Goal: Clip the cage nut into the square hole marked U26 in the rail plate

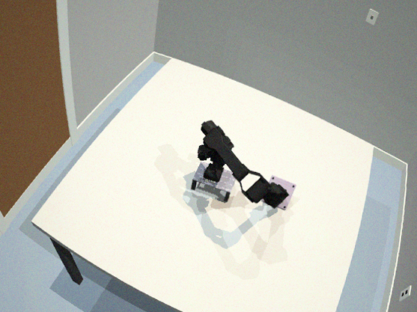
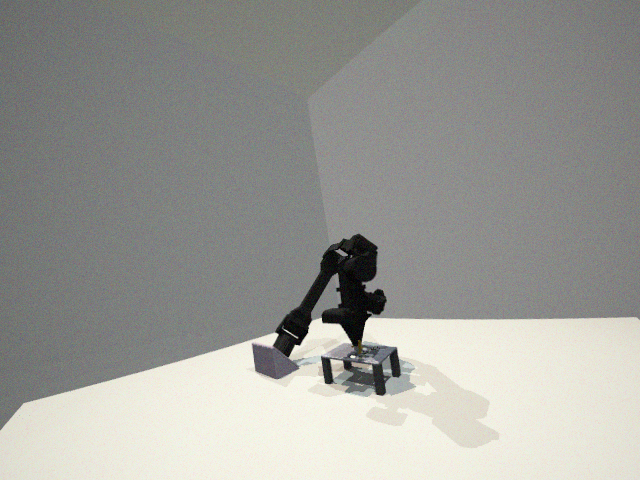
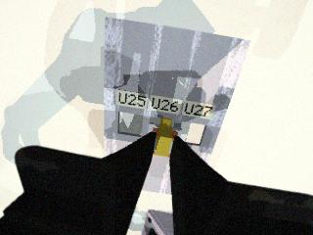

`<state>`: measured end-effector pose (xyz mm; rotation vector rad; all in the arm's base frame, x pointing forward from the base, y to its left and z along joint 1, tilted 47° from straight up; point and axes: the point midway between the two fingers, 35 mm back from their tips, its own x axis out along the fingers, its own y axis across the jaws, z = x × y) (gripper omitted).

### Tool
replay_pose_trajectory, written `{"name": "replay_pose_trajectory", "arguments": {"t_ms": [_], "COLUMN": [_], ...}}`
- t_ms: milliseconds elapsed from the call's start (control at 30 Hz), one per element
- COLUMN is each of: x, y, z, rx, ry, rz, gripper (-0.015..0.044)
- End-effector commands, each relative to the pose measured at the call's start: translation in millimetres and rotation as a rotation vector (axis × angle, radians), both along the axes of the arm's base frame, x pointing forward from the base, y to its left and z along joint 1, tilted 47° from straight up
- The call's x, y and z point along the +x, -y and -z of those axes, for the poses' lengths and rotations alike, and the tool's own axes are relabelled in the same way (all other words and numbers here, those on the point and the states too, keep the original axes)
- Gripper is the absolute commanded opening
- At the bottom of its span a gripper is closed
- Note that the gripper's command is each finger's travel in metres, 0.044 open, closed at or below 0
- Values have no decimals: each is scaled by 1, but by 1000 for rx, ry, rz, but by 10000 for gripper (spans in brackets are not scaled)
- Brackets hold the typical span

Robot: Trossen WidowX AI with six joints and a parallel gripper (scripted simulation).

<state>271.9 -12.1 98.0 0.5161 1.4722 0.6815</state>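
- Pale table top (image 1: 116, 213) (image 2: 206, 413) before grey walls, your rail plate (image 1: 225, 176) (image 2: 338, 353) (image 3: 132, 44) standing on it on dark legs
- Your gripper (image 2: 357, 345) (image 3: 163, 138) points down, grasping the yellow cage nut (image 2: 360, 347) (image 3: 163, 146)
- You have the nut by the U26 hole; you can't tell whether its wings are through

1. Here's the cage nut (image 2: 359, 347) (image 3: 164, 138), yellow with orange edges, pinched in the tool (image 2: 356, 345) (image 3: 163, 138), over the U26 spot; its seating can't be made out.
2. And the rail plate (image 2: 338, 353) (image 3: 129, 49) (image 1: 225, 172), streaky grey-violet, lies level on dark legs on the worktop (image 1: 153, 233) (image 2: 206, 423), labelled U25, U26, U27.
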Motion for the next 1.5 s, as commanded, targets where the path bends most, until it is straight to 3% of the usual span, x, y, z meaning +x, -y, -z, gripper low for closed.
{"name": "replay_pose_trajectory", "arguments": {"t_ms": [0, 1467], "x": [-1, -2], "y": [0, -4], "z": [-1, -1], "rx": [-12, -93], "ry": [1, 8], "rz": [0, 6], "gripper": [37, 37]}}
